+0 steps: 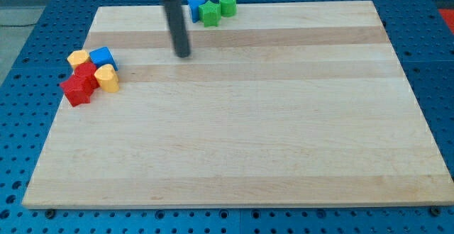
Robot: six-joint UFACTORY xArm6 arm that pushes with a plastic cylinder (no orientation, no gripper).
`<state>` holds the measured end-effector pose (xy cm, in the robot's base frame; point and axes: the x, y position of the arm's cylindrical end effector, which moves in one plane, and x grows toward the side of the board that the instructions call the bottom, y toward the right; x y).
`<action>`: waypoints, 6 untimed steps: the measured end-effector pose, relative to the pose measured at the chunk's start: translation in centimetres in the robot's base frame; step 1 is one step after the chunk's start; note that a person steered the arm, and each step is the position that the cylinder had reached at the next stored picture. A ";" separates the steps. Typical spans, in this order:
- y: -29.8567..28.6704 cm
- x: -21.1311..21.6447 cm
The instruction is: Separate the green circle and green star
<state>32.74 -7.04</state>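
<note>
The rod comes down from the view's top and my tip (184,54) rests on the bare wooden tabletop (241,135), touching no block; there is no gripper on this arm, so no open or closed state shows. Up and to the view's right, at the top edge, the green star (210,13) sits touching the green circle (228,4), with a blue block (194,8) just beside the star's left. Well apart, at the view's left edge, there's a tight cluster: a yellow block (78,57), a blue cube (103,57), a yellow heart (107,79), a red block (86,73) and a red star (75,91).
</note>
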 end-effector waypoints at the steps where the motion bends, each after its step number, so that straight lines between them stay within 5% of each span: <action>1: 8.4 -3.8; 2: 12.8 -9.7; 3: 10.9 -13.4; 5: 5.1 -12.9; 6: 3.0 -8.7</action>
